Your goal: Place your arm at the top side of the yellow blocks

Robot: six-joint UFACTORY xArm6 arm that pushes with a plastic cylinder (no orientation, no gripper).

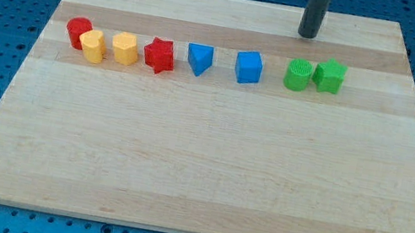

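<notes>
Two yellow blocks lie in a row near the view's left: a yellow heart-shaped block (93,46) and a yellow hexagon-like block (125,47). My tip (306,35) is far to their right, near the view's top, above and slightly left of the green blocks. It touches no block.
The row also holds a red cylinder (78,29), a red star (159,55), a blue triangular block (199,58), a blue cube (248,67), a green cylinder (298,74) and a green star-like block (329,75). The wooden board (199,166) sits on a blue perforated table.
</notes>
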